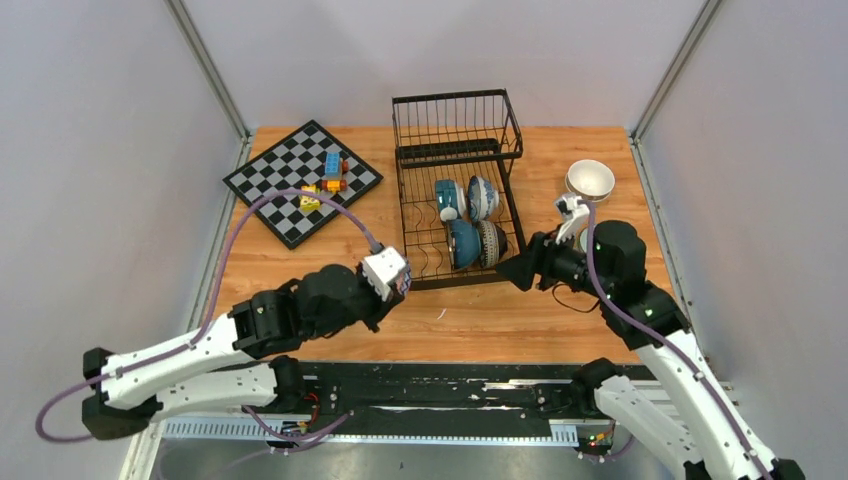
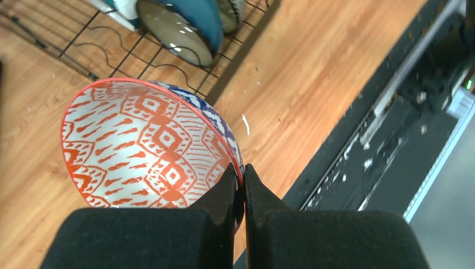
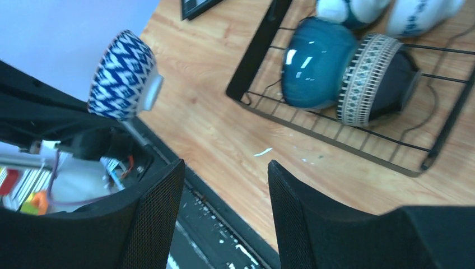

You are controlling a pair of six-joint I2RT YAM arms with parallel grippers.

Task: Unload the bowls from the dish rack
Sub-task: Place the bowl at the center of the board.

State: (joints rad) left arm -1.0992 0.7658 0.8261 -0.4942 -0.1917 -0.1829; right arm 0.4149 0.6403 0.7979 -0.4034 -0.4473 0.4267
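The held bowl [image 2: 145, 140] is printed in red-orange diamonds on white inside and blue-and-white zigzag outside. It's pinched by its rim in the left gripper [image 2: 240, 171], whose fingers are pressed almost together on the thin edge. It's held tilted on its side above the wood, just off the near-left corner of the dish rack [image 1: 457, 128] and outside the wires.

Four bowls are counted in the rack, all stood on edge. At the near end a glossy teal bowl [image 3: 316, 64] is touched by a dark banded bowl [image 3: 375, 78]. Behind them two blue-and-white bowls [image 1: 449, 198] [image 1: 483, 197] are set side by side. One cream bowl [image 1: 590, 180] is seen on the table [image 1: 480, 320], right of the rack. It might be a stack, which can't really be told from above.

The right gripper [image 3: 224, 179] is spread open with nothing between its fingers, near the rack's near-right corner.

A bare strip of wood is left between the rack's near side and the table's near edge. The far left is taken up by one chessboard [image 1: 290, 190] with a few toy blocks [image 1: 330, 172] on it.
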